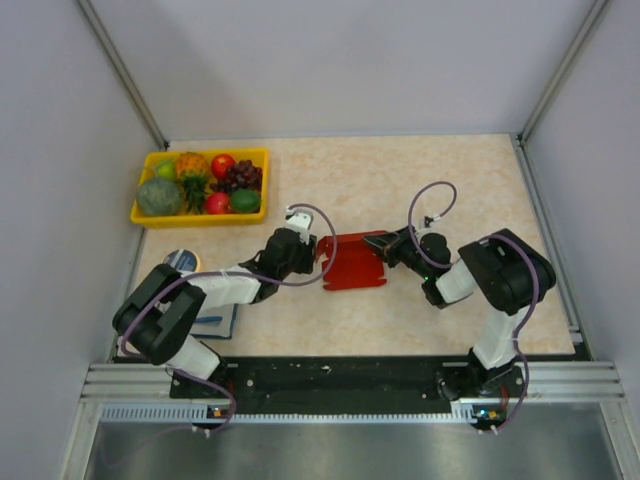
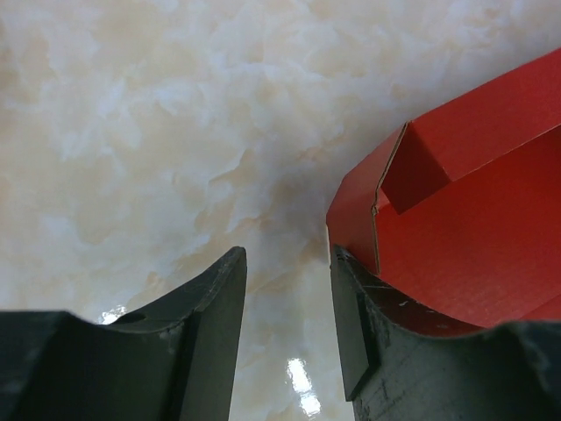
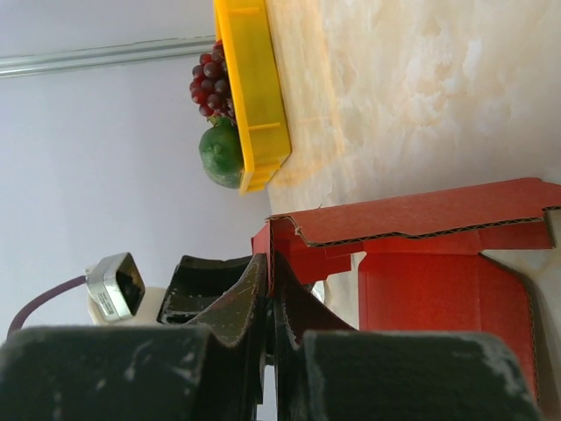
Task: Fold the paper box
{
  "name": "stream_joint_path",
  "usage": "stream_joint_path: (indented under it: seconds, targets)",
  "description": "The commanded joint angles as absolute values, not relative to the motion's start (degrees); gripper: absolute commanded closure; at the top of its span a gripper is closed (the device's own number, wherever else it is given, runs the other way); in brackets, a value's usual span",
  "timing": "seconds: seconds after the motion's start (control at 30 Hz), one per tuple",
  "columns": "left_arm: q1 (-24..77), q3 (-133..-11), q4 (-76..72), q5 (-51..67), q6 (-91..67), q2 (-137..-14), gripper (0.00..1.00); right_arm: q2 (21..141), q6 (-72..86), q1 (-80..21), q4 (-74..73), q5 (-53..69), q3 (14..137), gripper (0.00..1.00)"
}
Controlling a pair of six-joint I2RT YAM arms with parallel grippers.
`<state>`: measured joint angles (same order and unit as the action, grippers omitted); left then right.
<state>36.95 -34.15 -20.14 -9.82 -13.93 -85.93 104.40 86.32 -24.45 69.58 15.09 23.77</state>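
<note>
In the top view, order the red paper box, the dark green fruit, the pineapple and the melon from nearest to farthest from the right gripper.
1. paper box, pinched by the right gripper.
2. dark green fruit, yellow tray near right corner.
3. pineapple, tray's far middle.
4. melon, tray's left end.

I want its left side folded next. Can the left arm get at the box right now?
Probably yes. The left jaws stand open right beside the box with nothing between them, though its wall sits just outside the gap, so a small sideways shift looks needed. The right jaws pin the other side.
</note>
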Motion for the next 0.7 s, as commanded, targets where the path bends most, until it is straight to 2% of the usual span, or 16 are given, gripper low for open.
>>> stream_joint_path:
  seconds: [0.0,0.1,0.37,0.67]
  targets:
    - [37.0,-34.37,-28.98,-6.78,-9.76,-87.89,0.52,105.12,84.2,-24.08,67.24,16.0,24.96,1.0]
    - [37.26,-32.87,-35.85,-2.91,-7.91,-89.12,0.49,105.12,84.11,-24.17,67.24,16.08,24.87,1.0]
    - [38.23,-35.51,-39.81,-2.37,-5.71,-93.43,0.45,105.03,84.2,-24.08,67.33,16.35,25.05,1.0]
    - [38.93,-31.64,-50.97,-2.47,-4.84,-93.87,0.44,105.82,84.2,-24.26,68.11,16.7,24.96,1.0]
